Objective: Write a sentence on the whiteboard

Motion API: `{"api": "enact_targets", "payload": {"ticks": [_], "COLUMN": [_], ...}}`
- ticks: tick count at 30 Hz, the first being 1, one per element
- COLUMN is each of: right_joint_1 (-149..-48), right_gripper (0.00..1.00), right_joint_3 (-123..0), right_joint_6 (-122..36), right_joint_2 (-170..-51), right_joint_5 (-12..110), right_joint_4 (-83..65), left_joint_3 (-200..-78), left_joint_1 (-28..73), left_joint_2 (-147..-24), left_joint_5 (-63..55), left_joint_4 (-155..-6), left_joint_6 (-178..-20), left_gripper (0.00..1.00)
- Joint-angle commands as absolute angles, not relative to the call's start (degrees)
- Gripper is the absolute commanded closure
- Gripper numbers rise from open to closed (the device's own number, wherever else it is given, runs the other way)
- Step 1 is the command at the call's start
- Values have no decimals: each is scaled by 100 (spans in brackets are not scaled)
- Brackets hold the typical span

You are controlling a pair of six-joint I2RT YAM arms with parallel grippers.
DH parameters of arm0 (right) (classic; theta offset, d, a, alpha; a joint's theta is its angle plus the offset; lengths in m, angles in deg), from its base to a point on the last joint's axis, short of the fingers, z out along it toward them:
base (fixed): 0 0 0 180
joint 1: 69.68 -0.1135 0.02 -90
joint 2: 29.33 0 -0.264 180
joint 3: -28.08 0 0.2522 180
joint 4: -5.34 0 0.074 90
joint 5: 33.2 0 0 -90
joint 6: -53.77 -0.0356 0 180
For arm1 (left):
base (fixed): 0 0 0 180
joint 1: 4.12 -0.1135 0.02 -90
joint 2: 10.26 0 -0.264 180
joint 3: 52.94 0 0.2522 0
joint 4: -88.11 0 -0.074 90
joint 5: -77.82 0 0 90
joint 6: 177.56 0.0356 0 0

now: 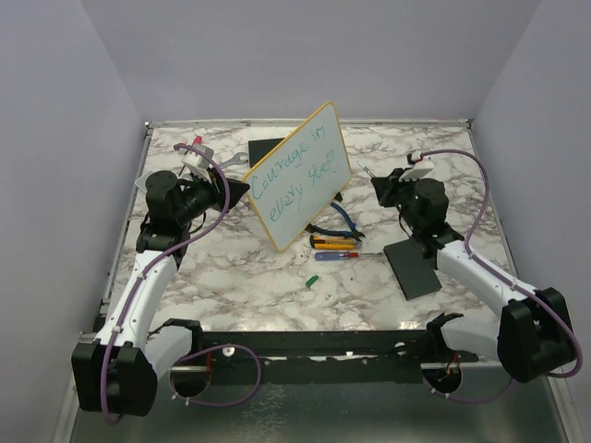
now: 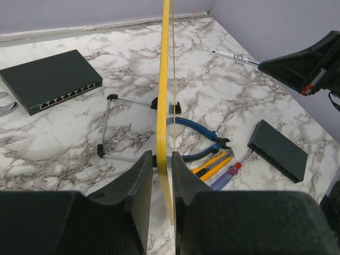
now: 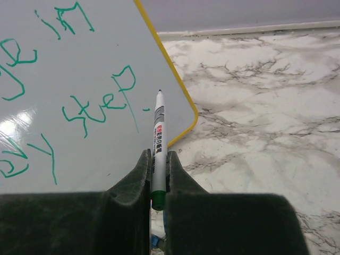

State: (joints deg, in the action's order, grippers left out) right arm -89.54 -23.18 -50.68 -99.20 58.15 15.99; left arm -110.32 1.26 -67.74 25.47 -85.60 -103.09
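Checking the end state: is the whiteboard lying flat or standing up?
Standing on edge, leaning. The whiteboard rises off the table in the top view; the left wrist view shows its yellow rim edge-on.

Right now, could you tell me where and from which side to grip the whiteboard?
Its yellow rim at the left edge, approached from the left, a finger on each face: the whiteboard is a thin panel standing on edge. The left hand straddles it there.

Robotics lab: walled marble table (image 1: 231, 277)
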Motion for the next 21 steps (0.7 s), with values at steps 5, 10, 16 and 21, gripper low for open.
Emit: {"api": "enact_targets", "payload": {"ticks": [5,10,16,21], "right_joint_1": [-8945,-8945,-8943,-8945], "right_gripper": [99,100,99,100], "right_joint_3": [-2145,-2132,-2136,-2120], "right_joint_6": [-4907,-4911,-4885,-4887], "right_joint_2": [-9534,-9487,-9382,-9311], "right_joint_5": [6297,6278,6274,6277], "right_joint_4": [1313,1279,1188,1115], "left_joint_3": [-11012,-10995,-10968,-10922], "left_joint_1": [156,156,152,151], "left_joint_2": [-6704,-6657,-6545,-6382], "left_joint_5": [2508,2490,2388,2273], "left_joint_4": [-8605,-8602,-8584,-8562], "left_joint_6": [-10260,-10263,-10203,-10135], "left_gripper": [65,51,27,10]}}
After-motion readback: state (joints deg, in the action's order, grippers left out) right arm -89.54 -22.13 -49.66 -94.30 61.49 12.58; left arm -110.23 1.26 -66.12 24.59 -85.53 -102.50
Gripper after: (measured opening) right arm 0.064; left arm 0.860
